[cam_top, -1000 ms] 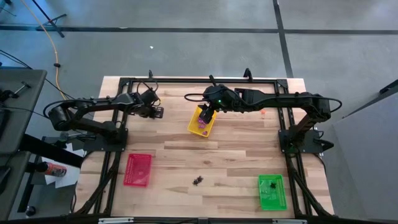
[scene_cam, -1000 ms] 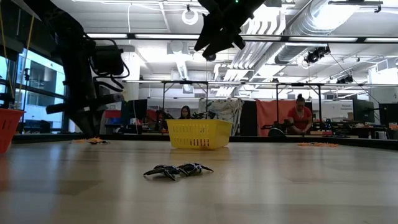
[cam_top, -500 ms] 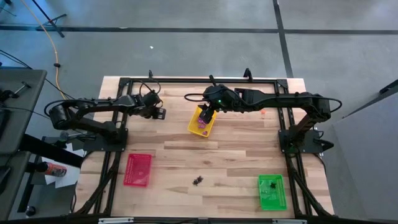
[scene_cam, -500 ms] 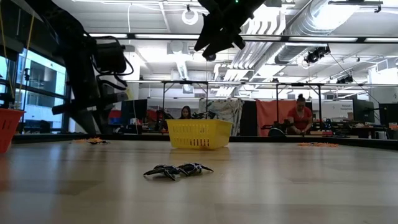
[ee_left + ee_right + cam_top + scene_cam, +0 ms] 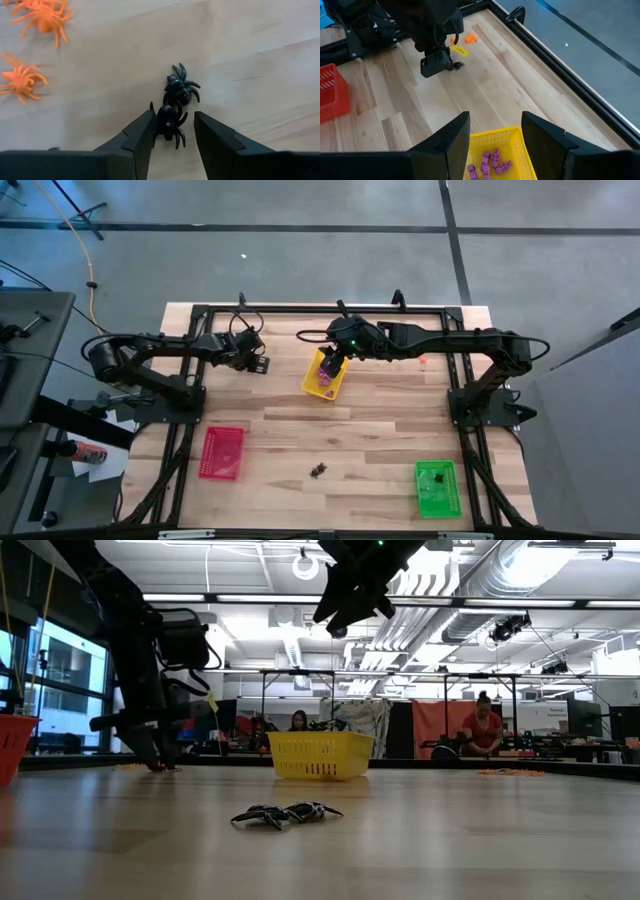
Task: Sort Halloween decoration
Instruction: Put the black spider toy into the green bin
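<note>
Left hand [image 5: 172, 131] apart around one black spider [image 5: 170, 121].
Two black spiders, two orange spiders [image 5: 22, 80]; right hand [image 5: 495, 131] apart above yellow tray [image 5: 512, 136].

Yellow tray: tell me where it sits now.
In the high view, the yellow tray sits on the table's far middle, directly under the right gripper, holding purple trinkets.

Both hands [image 5: 172, 131] [image 5: 495, 131] partly open, only the left lowered.

**Four camera positions around one table**

The high view looks straight down on the whole wooden table [image 5: 330, 430]. The low view faces level across it. Each wrist view looks close past its own fingers. High, low and right wrist views share the yellow tray [image 5: 325, 375].
</note>
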Robot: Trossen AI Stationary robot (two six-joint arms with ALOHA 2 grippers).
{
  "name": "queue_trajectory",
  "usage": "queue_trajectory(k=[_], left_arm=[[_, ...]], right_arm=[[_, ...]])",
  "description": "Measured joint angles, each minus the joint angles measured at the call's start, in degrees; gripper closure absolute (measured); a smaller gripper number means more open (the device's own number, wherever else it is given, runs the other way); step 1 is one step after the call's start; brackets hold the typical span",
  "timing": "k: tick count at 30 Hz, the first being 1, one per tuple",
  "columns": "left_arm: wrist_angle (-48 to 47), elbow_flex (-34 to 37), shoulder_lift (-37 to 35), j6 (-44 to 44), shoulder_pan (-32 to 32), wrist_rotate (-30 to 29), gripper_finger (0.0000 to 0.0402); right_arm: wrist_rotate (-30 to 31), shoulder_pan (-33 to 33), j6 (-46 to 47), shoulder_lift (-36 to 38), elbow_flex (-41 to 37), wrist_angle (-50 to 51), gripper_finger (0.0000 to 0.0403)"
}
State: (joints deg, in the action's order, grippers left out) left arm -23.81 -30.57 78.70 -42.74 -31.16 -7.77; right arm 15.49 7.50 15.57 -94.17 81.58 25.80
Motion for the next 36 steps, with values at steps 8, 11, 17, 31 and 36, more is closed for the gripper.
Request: queue_trajectory(k=[8, 11, 17, 31, 36], left_arm=[[-0.1, 0.1, 0.1, 0.7, 0.3, -1.3, 0.0268], [-0.2, 0.1, 0.1, 1.0, 0.3, -1.5, 0.0274], [-0.4, 0.1, 0.1, 1.0, 0.3, -1.8, 0.0321], [-1.2, 0.3, -4.2, 0.4, 0.2, 2.4, 0.0390], [-1.5, 0.4, -8.4, -0.7, 0.2, 4.3, 0.0394]], right_arm=[[0.0, 0.0, 0.0, 0.0, 0.0, 0.0, 0.0230], [0.0, 0.0, 0.0, 0.0, 0.0, 0.0, 0.0230], [0.0, 0.0, 0.0, 0.0, 0.0, 0.0, 0.0230], [0.0, 0.0, -0.6, 0.0, 0.0, 0.0, 0.0230], [0.0, 0.0, -0.6, 0.0, 0.0, 0.0, 0.0230]])
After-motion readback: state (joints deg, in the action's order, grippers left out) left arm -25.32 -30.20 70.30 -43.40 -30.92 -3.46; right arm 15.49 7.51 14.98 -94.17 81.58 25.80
